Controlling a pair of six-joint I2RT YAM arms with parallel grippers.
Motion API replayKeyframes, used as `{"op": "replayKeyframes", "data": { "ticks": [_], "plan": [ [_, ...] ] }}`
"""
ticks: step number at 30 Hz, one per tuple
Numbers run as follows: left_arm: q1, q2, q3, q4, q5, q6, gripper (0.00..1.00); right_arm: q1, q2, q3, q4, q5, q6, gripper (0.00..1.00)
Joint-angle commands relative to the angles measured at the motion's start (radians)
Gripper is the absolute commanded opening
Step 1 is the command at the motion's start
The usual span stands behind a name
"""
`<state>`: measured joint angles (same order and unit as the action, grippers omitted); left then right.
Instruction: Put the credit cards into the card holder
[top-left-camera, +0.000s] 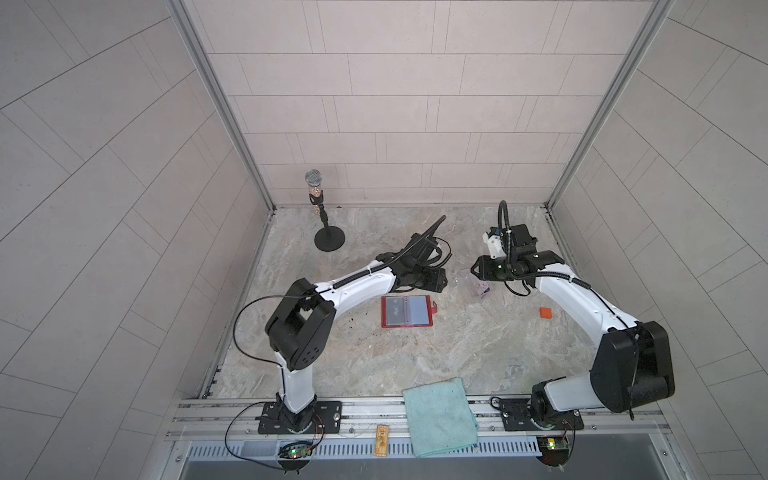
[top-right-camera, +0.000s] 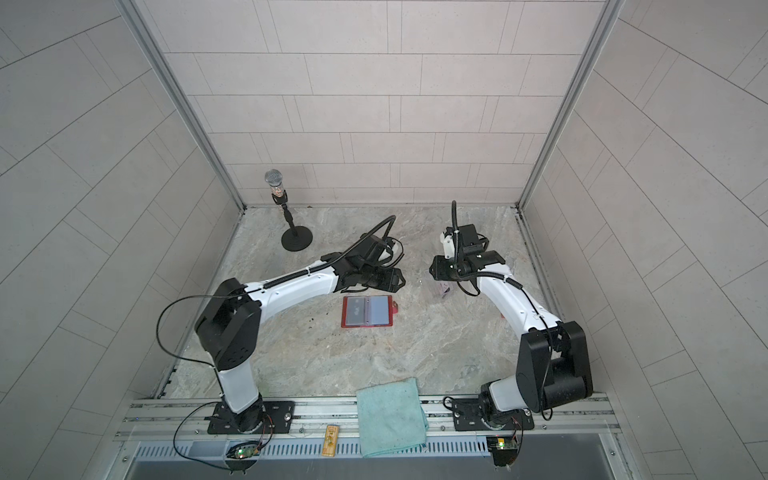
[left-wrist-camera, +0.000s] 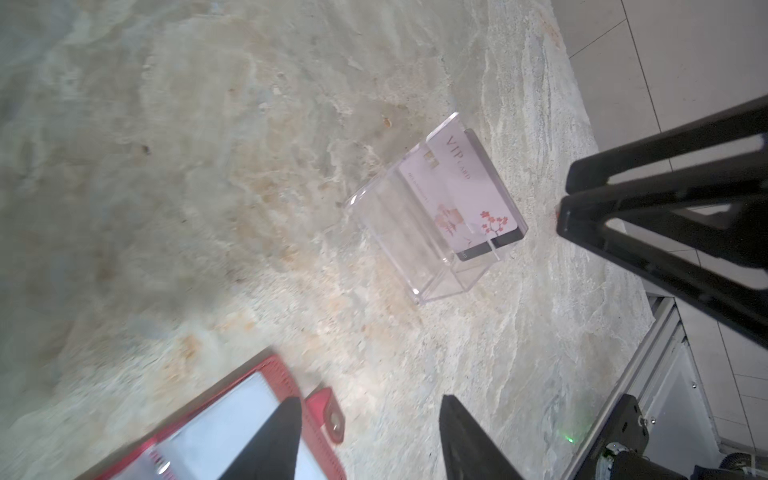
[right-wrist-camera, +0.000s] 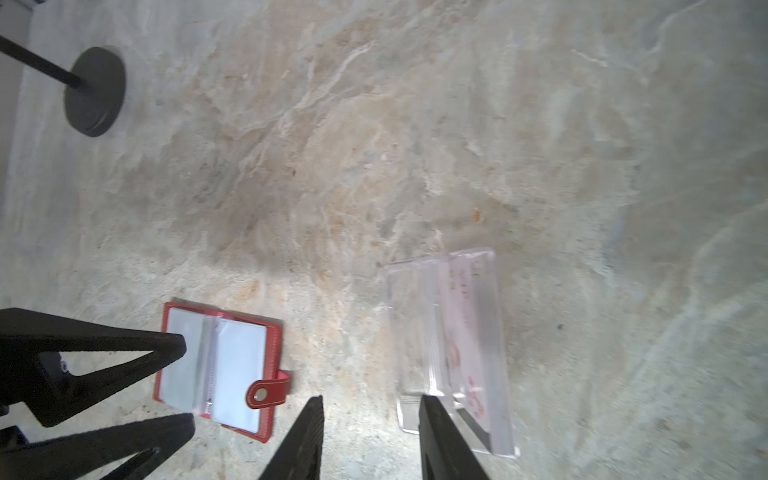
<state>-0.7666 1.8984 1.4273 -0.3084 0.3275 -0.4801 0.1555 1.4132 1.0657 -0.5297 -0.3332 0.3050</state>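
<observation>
Both the left end effector (left-wrist-camera: 369, 399) and the right end effector (right-wrist-camera: 371, 399) are seen with jaws apart, nothing held; the left is poised beside the open red card holder (top-left-camera: 407, 312) on the desk (top-left-camera: 457, 353), the right near the clear box (left-wrist-camera: 386, 232) in which the credit cards (left-wrist-camera: 461, 187) are stood

Both arms same build: left arm (top-left-camera: 353, 286) and right arm (top-left-camera: 582, 303) have glossy white links, chunky black joint housings (top-left-camera: 299, 328), black corrugated conduit (top-left-camera: 361, 275) held along the forearm with white ties, and a thin loose black wire (top-left-camera: 235, 328) looping down toward black screw-fixed base plates (top-left-camera: 324, 411). Right wrist has a white bracket (top-left-camera: 491, 243), a black gooseneck (top-left-camera: 503, 220) and a green LED (top-left-camera: 494, 262). Left gripper (right-wrist-camera: 188, 382) and right gripper (left-wrist-camera: 566, 198): matte black fingers (right-wrist-camera: 124, 340), hollow triangular frames tapering to points.
</observation>
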Motion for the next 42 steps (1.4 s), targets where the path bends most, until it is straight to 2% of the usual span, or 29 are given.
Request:
{"op": "replayKeyframes", "data": {
  "ticks": [1,6,11,14,29,37,42],
  "plan": [
    [-0.017,0.081,0.105,-0.03,0.043,-0.045,0.6,-0.024,-0.023,-0.018,-0.052,0.063,-0.077,0.43],
    [-0.019,0.222,0.239,-0.046,0.071,-0.101,0.63,-0.071,0.02,-0.006,-0.059,0.06,-0.084,0.49],
    [-0.019,0.301,0.312,-0.042,0.087,-0.14,0.65,-0.079,0.091,0.027,-0.09,0.012,-0.081,0.58],
    [-0.017,0.343,0.346,-0.037,0.103,-0.159,0.65,-0.079,0.143,0.058,-0.12,0.005,-0.089,0.6],
    [0.0,0.468,0.461,-0.057,0.172,-0.191,0.64,-0.081,0.242,0.101,-0.124,0.061,-0.096,0.61],
    [0.001,0.501,0.481,-0.088,0.171,-0.193,0.61,-0.082,0.286,0.118,-0.122,0.072,-0.101,0.6],
    [0.001,0.512,0.484,-0.132,0.134,-0.19,0.61,-0.081,0.302,0.12,-0.123,0.093,-0.107,0.59]
  ]
}}
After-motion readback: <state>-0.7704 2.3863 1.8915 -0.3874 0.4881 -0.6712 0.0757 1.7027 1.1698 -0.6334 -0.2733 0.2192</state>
